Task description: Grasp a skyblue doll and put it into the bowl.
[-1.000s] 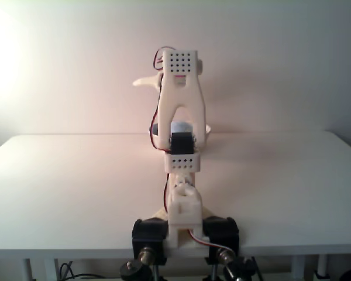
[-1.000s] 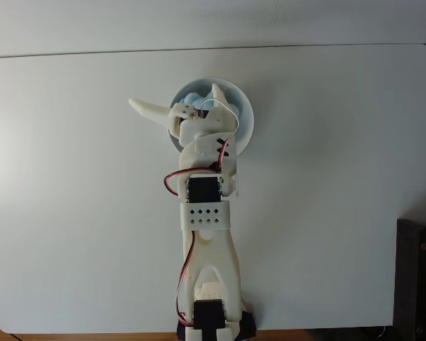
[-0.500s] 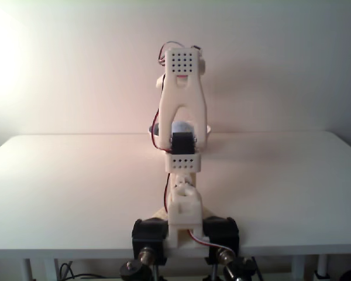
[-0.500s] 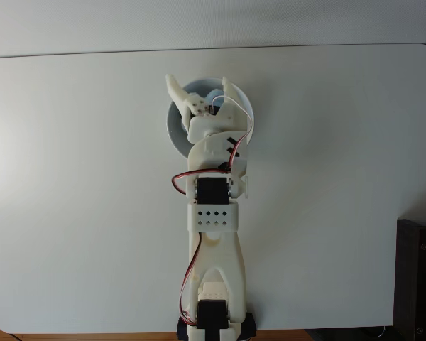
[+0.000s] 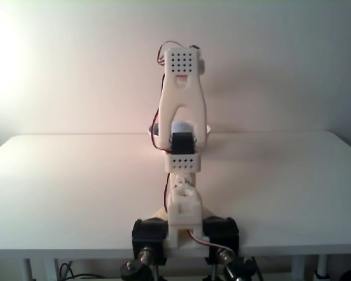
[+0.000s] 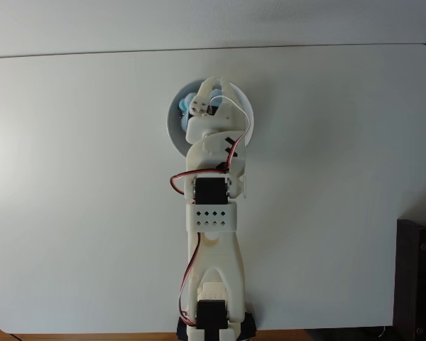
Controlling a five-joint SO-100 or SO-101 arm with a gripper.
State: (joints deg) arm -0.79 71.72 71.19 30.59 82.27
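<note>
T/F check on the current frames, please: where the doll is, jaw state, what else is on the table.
1. The small pale sky-blue doll lies inside the shallow round white bowl. True.
2. The white two-finger gripper hangs over the bowl in the top-down fixed view. True.
3. The gripper jaws are spread wide apart. False: the fingertips have closed together.
4. The bowl sits at the table's right edge. False: it is near the middle, toward the far edge of the white table.

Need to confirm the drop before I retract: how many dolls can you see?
1. A doll lies in the bowl, at its upper left in the top-down fixed view, mostly covered by the gripper. The arm could be hiding others.
</note>
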